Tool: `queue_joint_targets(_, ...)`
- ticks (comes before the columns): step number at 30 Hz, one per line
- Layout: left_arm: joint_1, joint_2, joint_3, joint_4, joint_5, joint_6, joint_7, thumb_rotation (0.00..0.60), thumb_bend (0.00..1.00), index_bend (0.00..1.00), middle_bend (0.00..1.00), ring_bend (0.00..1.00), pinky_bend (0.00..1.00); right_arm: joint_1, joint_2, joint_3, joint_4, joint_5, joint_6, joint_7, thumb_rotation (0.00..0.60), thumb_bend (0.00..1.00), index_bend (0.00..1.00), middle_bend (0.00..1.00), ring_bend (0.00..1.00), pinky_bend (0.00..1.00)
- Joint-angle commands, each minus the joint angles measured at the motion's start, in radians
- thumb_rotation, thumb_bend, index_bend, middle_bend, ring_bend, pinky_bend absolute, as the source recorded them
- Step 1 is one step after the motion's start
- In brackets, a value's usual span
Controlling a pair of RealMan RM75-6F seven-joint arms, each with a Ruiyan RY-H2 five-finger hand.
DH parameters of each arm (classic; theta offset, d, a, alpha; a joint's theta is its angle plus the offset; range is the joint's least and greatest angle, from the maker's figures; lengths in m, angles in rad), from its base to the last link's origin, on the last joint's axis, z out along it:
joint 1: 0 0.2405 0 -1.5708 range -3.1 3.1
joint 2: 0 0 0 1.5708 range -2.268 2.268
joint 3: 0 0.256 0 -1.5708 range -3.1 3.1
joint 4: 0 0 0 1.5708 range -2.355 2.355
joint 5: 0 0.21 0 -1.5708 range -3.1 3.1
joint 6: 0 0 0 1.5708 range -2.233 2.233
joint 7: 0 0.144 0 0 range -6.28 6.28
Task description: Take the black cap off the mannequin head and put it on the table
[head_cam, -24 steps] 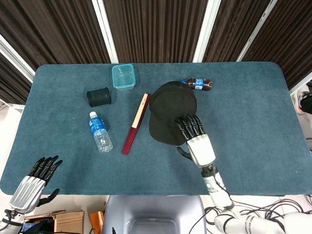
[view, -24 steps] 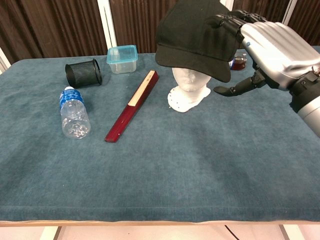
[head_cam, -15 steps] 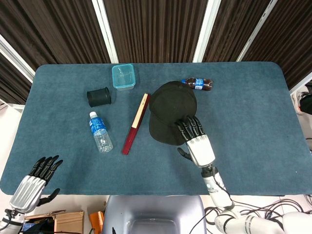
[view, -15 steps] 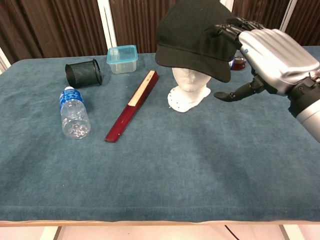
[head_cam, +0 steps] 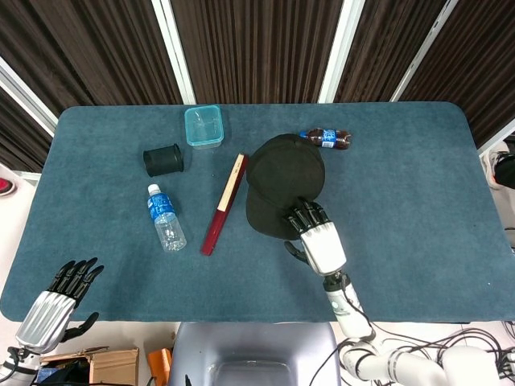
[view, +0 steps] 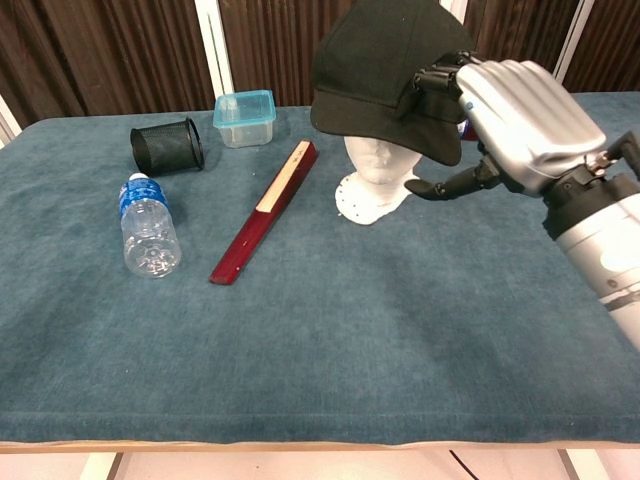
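The black cap (view: 385,60) sits on the white mannequin head (view: 378,170) in the middle of the table, its brim pointing toward me. From above, the cap (head_cam: 286,173) hides the head entirely. My right hand (view: 520,120) is at the brim's right side. Its fingers lie curled over the top of the brim, and the thumb sticks out below without touching it. In the head view the right hand (head_cam: 318,241) overlaps the brim's near edge. My left hand (head_cam: 52,310) hangs off the table's near left corner, fingers apart and holding nothing.
A water bottle (view: 150,235) lies at the left and a dark red folded fan (view: 265,210) lies left of the mannequin. Behind them are a black mesh cup (view: 166,145) on its side and a clear container (view: 243,118). A cola bottle (head_cam: 327,138) lies behind the cap.
My right hand has shifted left, further onto the brim, and its fingers have curled down over it. The cap and my left hand have not moved.
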Motion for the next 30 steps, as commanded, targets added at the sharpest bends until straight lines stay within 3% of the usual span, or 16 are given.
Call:
queue_joint_targets(1,0.001,0.001,0.001,0.000,0.000,0.001,0.000,0.600,0.31,0.00,0.00,0.04,0.07,0.028,-0.053,0.011,0.072,-0.010,0.036,0.047,0.600,0.10,0.45,0.37,0.19,0.33)
queue_joint_targets(15,0.006,0.003,0.003,0.000,0.004,0.010,0.000,0.600,0.31,0.00,0.01,0.05,0.07,0.064,-0.101,0.021,0.178,0.006,0.083,0.098,0.600,0.23,0.52,0.41,0.24,0.39)
queue_joint_targets(24,0.009,0.004,0.003,0.001,0.004,0.013,0.000,0.600,0.31,0.00,0.01,0.05,0.07,0.080,-0.108,0.029,0.204,0.025,0.093,0.093,0.600,0.25,0.54,0.42,0.26,0.41)
queue_joint_targets(30,0.009,0.003,0.004,0.001,0.007,0.014,0.000,0.600,0.31,0.00,0.01,0.06,0.07,0.091,-0.106,0.032,0.217,0.033,0.102,0.090,0.600,0.38,0.59,0.47,0.31,0.49)
